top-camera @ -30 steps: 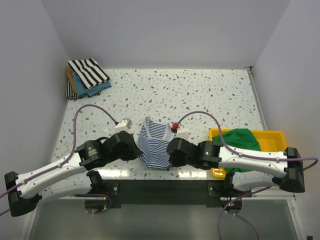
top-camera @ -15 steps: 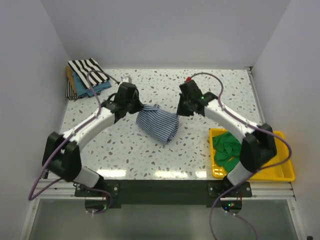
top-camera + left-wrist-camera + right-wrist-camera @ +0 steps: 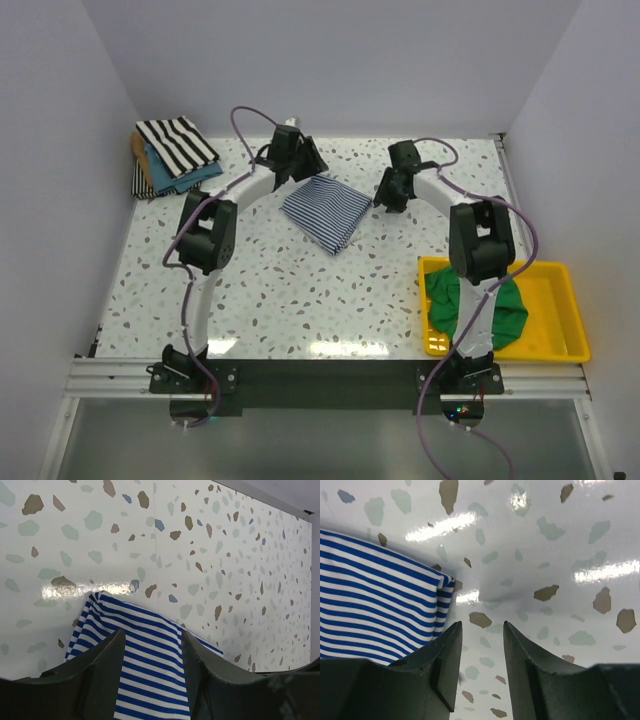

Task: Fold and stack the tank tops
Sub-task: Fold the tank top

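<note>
Here, blue-and-white striped tank top [image 3: 325, 210], folded flat, diamond-shaped.

The right gripper [image 3: 481, 626] points its two dark fingers [image 3: 445, 672] downward, spread apart, with glossy speckled table [image 3: 545, 555] showing between them. A blue-and-white striped tank top [image 3: 375, 595] lies flat left of the fingers, its corner just beyond the left fingertip.

White arm links [image 3: 238, 190], black joints [image 3: 205, 232], looping purple cables [image 3: 250, 110], dark grey hands [image 3: 152, 635] [image 3: 482, 625]

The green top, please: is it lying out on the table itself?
No, the green top lies bunched inside the yellow tray.
</note>
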Available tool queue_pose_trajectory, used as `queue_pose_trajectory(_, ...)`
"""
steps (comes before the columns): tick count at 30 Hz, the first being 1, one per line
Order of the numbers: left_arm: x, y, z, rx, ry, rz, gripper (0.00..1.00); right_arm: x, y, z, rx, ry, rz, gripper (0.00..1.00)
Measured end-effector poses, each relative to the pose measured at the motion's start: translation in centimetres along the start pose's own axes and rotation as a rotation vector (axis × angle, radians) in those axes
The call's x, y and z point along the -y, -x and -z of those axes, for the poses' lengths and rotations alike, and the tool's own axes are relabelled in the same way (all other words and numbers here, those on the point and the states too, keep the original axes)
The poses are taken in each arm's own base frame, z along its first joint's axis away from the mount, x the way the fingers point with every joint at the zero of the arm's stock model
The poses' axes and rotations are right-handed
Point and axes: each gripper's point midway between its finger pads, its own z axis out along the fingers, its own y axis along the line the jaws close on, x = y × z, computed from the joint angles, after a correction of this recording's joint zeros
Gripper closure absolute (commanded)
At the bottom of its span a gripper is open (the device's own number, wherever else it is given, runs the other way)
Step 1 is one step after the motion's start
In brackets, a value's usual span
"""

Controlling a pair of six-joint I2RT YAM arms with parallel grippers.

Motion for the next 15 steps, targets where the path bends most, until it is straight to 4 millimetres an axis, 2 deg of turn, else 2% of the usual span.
queue_pose_trajectory(2, 0.3, 0.2, 0.7, 0.012, -0.011, -0.001, 0.49, 0.5, -0.9, 0.3, -0.004, -0.006, 0.006, 0.54)
queue_pose_trajectory(4, 0.2, 0.4, 2.2, 0.027, 0.007, 0.005, 0.53, 0.4, -1.2, 0.9, -0.001, -0.002, 0.017, 0.53)
queue_pose_trajectory(8, 0.1, 1.5, 6.3, 0.093, 0.056, 0.04, 0.57, -1.3, -0.4, 1.2, 0.046, 0.043, 0.051, 0.49)
queue_pose_trajectory(11, -0.4, 1.4, 8.8, 0.122, 0.077, 0.066, 0.59, -2.2, -0.1, 1.1, 0.068, 0.066, 0.069, 0.48)
queue_pose_trajectory(15, -1.8, -0.2, 8.5, 0.102, 0.103, 0.092, 0.62, -3.7, 1.2, -0.1, 0.1, 0.092, 0.086, 0.49)
